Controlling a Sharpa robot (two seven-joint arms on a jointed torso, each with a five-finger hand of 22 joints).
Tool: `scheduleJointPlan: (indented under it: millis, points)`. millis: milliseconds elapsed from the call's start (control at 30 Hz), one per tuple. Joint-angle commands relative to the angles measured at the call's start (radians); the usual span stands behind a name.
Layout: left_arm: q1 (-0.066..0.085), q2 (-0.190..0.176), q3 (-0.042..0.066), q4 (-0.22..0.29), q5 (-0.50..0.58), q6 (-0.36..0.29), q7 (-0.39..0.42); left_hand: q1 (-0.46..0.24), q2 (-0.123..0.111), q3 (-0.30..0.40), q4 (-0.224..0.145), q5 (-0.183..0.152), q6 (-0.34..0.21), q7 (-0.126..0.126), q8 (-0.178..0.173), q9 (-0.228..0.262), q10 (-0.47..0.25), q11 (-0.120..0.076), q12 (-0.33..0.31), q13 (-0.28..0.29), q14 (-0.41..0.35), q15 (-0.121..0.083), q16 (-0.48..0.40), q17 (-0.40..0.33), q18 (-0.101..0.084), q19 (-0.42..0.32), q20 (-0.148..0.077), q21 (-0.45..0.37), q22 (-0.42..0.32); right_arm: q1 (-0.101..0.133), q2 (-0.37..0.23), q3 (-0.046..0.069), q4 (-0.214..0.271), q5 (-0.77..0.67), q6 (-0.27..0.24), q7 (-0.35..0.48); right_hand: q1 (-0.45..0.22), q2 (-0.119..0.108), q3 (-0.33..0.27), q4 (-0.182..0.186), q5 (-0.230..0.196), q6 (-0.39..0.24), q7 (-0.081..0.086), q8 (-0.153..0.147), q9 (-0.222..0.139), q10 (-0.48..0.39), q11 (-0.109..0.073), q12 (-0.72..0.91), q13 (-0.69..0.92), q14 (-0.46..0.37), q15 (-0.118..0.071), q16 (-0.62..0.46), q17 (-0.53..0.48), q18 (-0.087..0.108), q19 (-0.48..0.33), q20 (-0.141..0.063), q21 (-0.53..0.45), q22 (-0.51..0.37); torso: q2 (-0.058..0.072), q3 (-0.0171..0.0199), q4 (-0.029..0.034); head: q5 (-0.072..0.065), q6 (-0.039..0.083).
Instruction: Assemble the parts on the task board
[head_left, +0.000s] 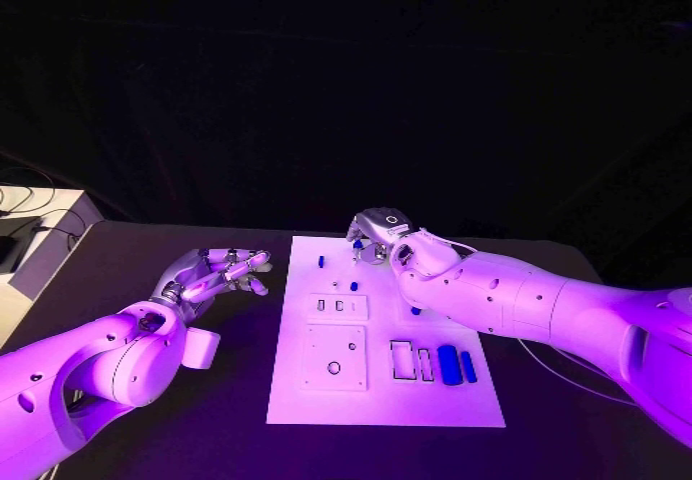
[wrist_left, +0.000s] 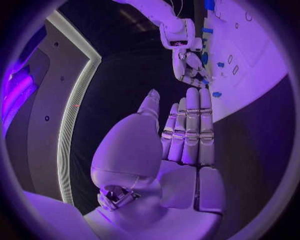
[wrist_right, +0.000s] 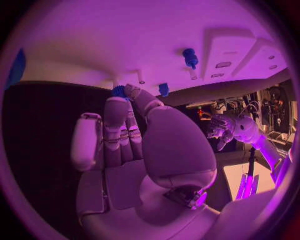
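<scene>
R hand (head_left: 378, 232) at task board (head_left: 296, 405) far edge, fingertips touching blue part (wrist_right: 119, 90); grip: cannot tell. L hand (head_left: 216, 274) spread, off board; use R.

The work surface is a black table (head_left: 173, 440) with a matte top. Behind it the background is dark and featureless, resembling a black backdrop. At the far left of the head view, a pale unit (head_left: 43, 250) stands beside the table, with dark cables (head_left: 29, 200) running across it. Purple-violet light covers the scene.
</scene>
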Motion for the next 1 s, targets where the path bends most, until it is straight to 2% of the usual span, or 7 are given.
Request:
scheduleJointPlan:
  millis: [33,267,867,933,1000]
  points:
    - [0.0,0.002,0.001,0.002,-0.004,0.016,0.004,-0.002,-0.001,0.001,0.003,-0.004,-0.007,-0.003,0.004,0.001,-0.006,0.002,0.004,0.0,0.001,0.003,-0.007,-0.001,0.014,0.004,0.001,-0.001,-0.001,-0.001,0.005,0.0,-0.005,-0.009,0.003,0.006,0.0,0.005,0.004,0.002,0.002,-0.007,0.0,-0.002,-0.001,0.063,-0.048,0.004,0.006,0.002,-0.006,-0.006,0.001,0.012,0.082,-0.005,-0.004,0.094,0.0,-0.0004,0.0008,0.0,-0.002]
    - [0.0,0.001,0.001,0.001,-0.004,0.016,0.004,-0.002,-0.001,0.001,0.003,-0.004,-0.007,-0.003,0.004,0.001,-0.006,0.002,0.004,0.0,0.001,0.003,-0.007,-0.001,0.014,0.004,0.001,-0.001,-0.001,-0.001,0.009,0.0,-0.016,-0.007,0.011,0.006,0.0,0.005,0.004,0.002,0.002,-0.008,-0.001,-0.002,-0.001,0.062,-0.048,0.004,0.006,0.002,-0.006,-0.006,0.001,0.013,0.082,-0.005,-0.007,0.093,0.0,-0.0002,-0.0014,0.001,-0.002]
    - [0.0,0.0,0.001,0.0,-0.004,0.015,0.004,-0.002,0.0,0.001,0.002,-0.004,-0.007,-0.003,0.004,0.001,-0.007,0.002,0.005,0.0,0.001,0.003,-0.008,-0.003,0.014,0.002,0.001,0.007,-0.016,-0.001,0.007,0.0,-0.022,-0.005,0.028,0.006,0.0,0.003,0.005,0.003,0.001,-0.011,0.0,-0.002,-0.002,0.061,-0.047,0.004,0.006,0.002,-0.005,-0.008,0.002,0.012,0.082,-0.005,-0.007,0.094,0.001,0.0003,-0.0025,0.001,-0.007]
    - [0.0,0.0,0.001,0.0,-0.004,0.015,0.004,-0.002,0.0,0.001,0.002,-0.004,-0.007,-0.003,0.004,0.001,-0.007,0.002,0.005,0.0,0.001,0.003,-0.008,-0.003,0.014,0.002,0.001,0.007,-0.016,-0.001,0.007,0.0,-0.022,-0.001,0.029,0.009,-0.003,0.0,0.004,0.005,-0.002,-0.017,0.001,-0.002,-0.003,0.06,-0.047,0.004,0.006,0.002,-0.005,-0.01,0.003,0.013,0.082,-0.005,-0.01,0.094,0.0,-0.0002,-0.0027,0.001,-0.008]
    - [0.0,0.001,0.001,0.0,-0.004,0.015,0.003,-0.002,0.0,0.001,0.002,-0.004,-0.007,-0.003,0.004,0.001,-0.007,0.002,0.005,0.0,0.001,0.003,-0.008,-0.003,0.014,0.002,0.001,0.007,-0.016,-0.001,0.008,0.0,-0.022,0.003,0.028,0.015,-0.023,-0.018,-0.01,0.017,-0.017,-0.039,0.003,-0.003,-0.005,0.047,-0.043,0.003,0.004,0.002,-0.002,-0.013,0.002,0.015,0.081,-0.003,-0.019,0.09,0.0,-0.0001,-0.002,0.001,-0.008]
